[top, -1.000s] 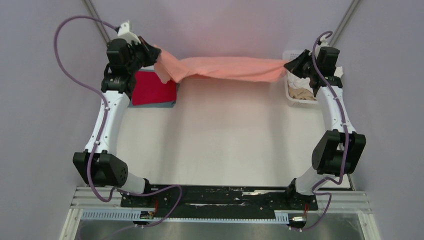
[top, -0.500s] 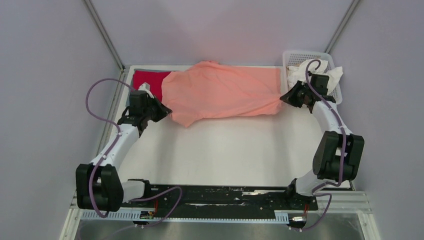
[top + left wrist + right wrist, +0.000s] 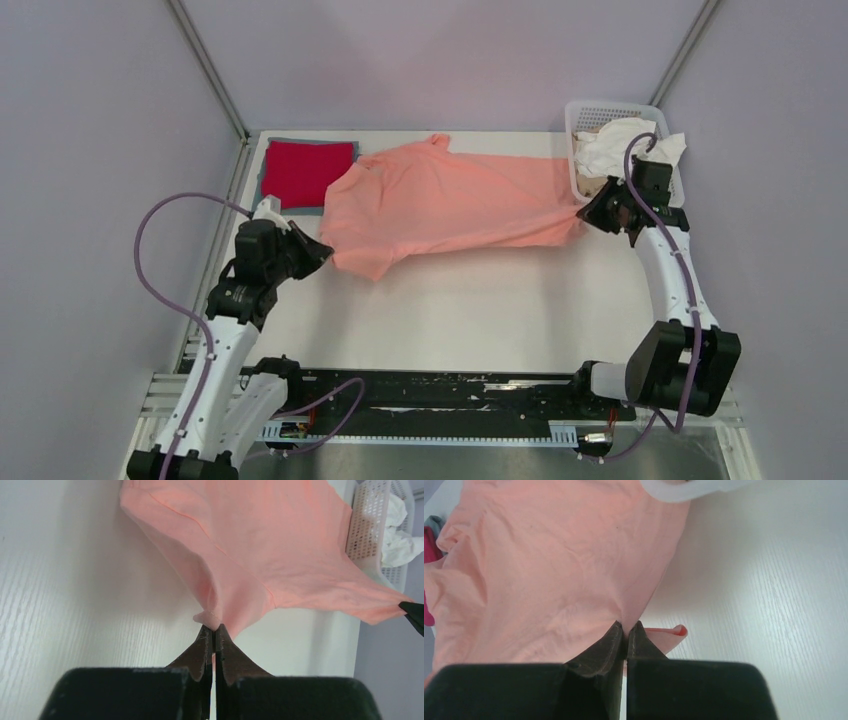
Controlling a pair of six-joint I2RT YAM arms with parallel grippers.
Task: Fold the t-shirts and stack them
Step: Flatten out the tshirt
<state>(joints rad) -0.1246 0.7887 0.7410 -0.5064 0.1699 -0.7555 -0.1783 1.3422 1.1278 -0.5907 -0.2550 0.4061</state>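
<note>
The salmon-pink t-shirt [image 3: 450, 195] lies spread across the far half of the table, stretched between my two grippers. My left gripper [image 3: 322, 251] is shut on its near-left corner [image 3: 214, 617], well above the table. My right gripper [image 3: 583, 212] is shut on its right corner [image 3: 624, 615], next to the basket. A folded red t-shirt [image 3: 305, 172] lies on a grey-blue one [image 3: 268, 165] at the far left. White [image 3: 620, 140] and beige [image 3: 592, 186] shirts sit in the basket.
The white plastic lattice basket [image 3: 610, 108] stands at the far right corner, and its rim shows in the right wrist view [image 3: 694, 489]. The pink shirt's right edge lies against it. Grey walls close in the table on the left, the right and the back.
Both arms have come down and toward me from a raised hold at the back. The pink shirt, first hanging stretched in the air, now lies spread on the table, uncovering the red shirt.
</note>
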